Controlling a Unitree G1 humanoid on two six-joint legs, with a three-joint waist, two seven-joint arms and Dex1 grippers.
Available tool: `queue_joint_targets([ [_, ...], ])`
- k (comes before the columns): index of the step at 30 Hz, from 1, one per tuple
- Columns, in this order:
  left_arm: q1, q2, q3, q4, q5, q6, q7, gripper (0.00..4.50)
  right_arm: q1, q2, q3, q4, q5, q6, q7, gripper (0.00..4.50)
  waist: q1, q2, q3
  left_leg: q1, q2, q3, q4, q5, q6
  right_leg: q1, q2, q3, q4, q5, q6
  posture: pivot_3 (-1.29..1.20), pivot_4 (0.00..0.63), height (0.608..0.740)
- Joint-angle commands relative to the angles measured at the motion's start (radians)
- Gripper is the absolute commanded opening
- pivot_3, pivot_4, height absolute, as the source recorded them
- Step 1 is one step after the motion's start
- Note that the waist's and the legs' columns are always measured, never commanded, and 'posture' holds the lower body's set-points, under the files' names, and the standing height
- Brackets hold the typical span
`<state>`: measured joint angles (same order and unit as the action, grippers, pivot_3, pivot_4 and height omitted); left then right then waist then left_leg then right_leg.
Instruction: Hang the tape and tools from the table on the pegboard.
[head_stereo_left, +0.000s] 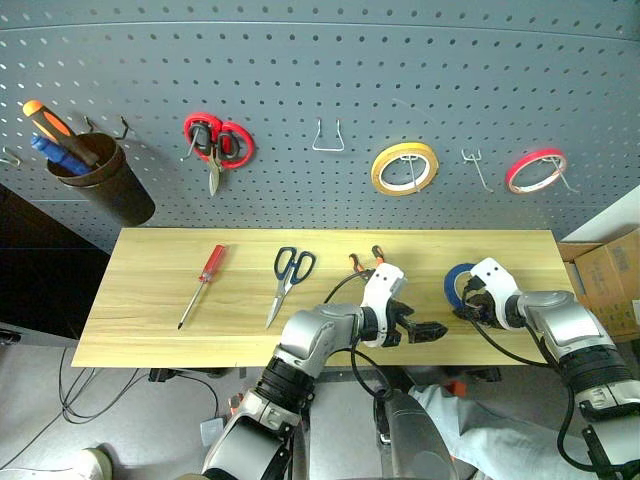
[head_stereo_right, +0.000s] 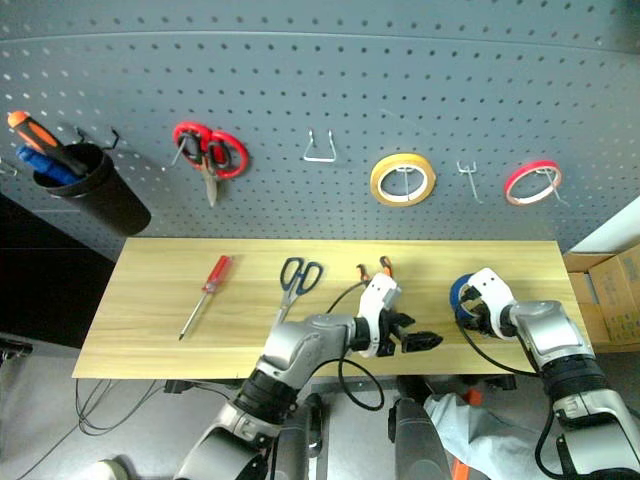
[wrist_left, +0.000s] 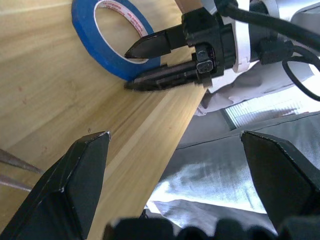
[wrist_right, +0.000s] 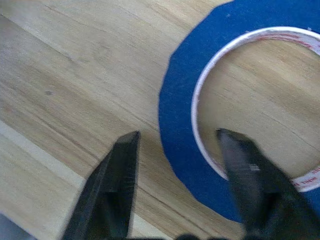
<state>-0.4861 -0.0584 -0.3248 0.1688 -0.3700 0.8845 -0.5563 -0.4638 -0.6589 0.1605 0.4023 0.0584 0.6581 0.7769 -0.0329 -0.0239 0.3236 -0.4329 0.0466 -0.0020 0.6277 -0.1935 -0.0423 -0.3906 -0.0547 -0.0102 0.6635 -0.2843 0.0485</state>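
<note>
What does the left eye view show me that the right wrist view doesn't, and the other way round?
Left eye view adds: the pegboard with red-handled scissors, yellow roll and red roll; the screwdriver, steel scissors and pliers; the open left claw.
Right wrist view adds: a close look at the right claw, one finger inside the ring, one outside.
Both: the blue tape, the table, the right claw.
</note>
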Motion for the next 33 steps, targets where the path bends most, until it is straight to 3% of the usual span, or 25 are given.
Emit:
queue_joint_targets([
  [1, 0.000, -0.008, -0.001, -0.031, -0.003, -0.006, -0.004, 4.50, -0.003, -0.002, -0.013, 0.015, -0.013, -0.016, -0.009, 1.09, 0.000, 0.000, 0.000, 0.000, 0.000, 0.000, 0.000, 0.000, 0.000, 0.000, 0.000, 0.000, 0.000, 0.000, 0.000, -0.06, 0.352, 0.740],
  [3, -0.004, -0.009, 0.002, -0.025, 0.000, -0.010, -0.005, 4.50, 0.000, 0.000, -0.018, 0.015, -0.011, -0.022, -0.016, 0.54, 0.000, 0.000, 0.000, 0.000, 0.000, 0.000, 0.000, 0.000, 0.000, 0.000, 0.000, 0.000, 0.000, 0.000, 0.000, -0.07, 0.344, 0.740],
  [8, -0.008, -0.011, 0.011, -0.028, -0.001, -0.020, -0.008, 4.50, 0.038, 0.003, -0.044, -0.034, 0.000, -0.003, -0.049, 0.53, 0.001, 0.000, 0.000, 0.000, 0.000, 0.000, 0.000, 0.000, 0.000, 0.000, 0.000, 0.000, 0.000, 0.000, 0.001, -0.07, 0.329, 0.740],
  [12, 0.006, -0.004, 0.015, -0.077, -0.015, -0.033, -0.026, 4.50, 0.114, -0.001, -0.077, -0.185, -0.014, 0.025, -0.124, 0.53, 0.003, 0.001, 0.000, 0.000, 0.000, 0.000, 0.000, 0.000, -0.001, 0.000, -0.001, 0.000, 0.000, 0.000, 0.001, -0.07, 0.315, 0.740],
  [18, 0.053, 0.057, 0.088, -0.299, -0.127, -0.024, -0.098, 4.50, 0.505, 0.007, -0.112, -0.796, -0.127, -0.009, -0.303, 0.53, 0.003, 0.008, -0.006, -0.002, 0.000, 0.001, 0.000, 0.000, -0.011, -0.003, -0.001, 0.000, 0.001, -0.003, 0.006, -0.10, 0.269, 0.740],
  [24, 0.106, 0.137, 0.260, -0.508, -0.326, 0.101, -0.087, 4.50, 0.744, 0.139, -0.106, -1.102, -0.283, -0.064, -0.522, 0.53, -0.008, 0.010, -0.012, -0.002, 0.001, 0.001, 0.000, 0.001, -0.019, -0.005, -0.001, 0.002, 0.002, -0.006, 0.011, -0.13, 0.224, 0.740],
  [28, 0.105, 0.159, 0.338, -0.547, -0.413, 0.144, -0.051, 4.50, 0.736, 0.187, -0.086, -1.090, -0.359, -0.147, -0.612, 0.53, -0.009, 0.002, -0.034, -0.002, 0.000, 0.000, 0.001, 0.001, -0.018, -0.004, -0.001, 0.002, 0.002, -0.005, 0.013, -0.14, 0.203, 0.740],
  [33, 0.054, 0.159, 0.373, -0.472, -0.411, 0.105, -0.011, 4.50, 0.554, 0.209, -0.115, -0.943, -0.387, -0.265, -0.664, 0.53, -0.016, -0.003, -0.054, -0.001, 0.000, 0.000, 0.002, 0.003, -0.011, -0.003, 0.000, 0.002, 0.001, 0.001, 0.009, -0.13, 0.173, 0.740],
])
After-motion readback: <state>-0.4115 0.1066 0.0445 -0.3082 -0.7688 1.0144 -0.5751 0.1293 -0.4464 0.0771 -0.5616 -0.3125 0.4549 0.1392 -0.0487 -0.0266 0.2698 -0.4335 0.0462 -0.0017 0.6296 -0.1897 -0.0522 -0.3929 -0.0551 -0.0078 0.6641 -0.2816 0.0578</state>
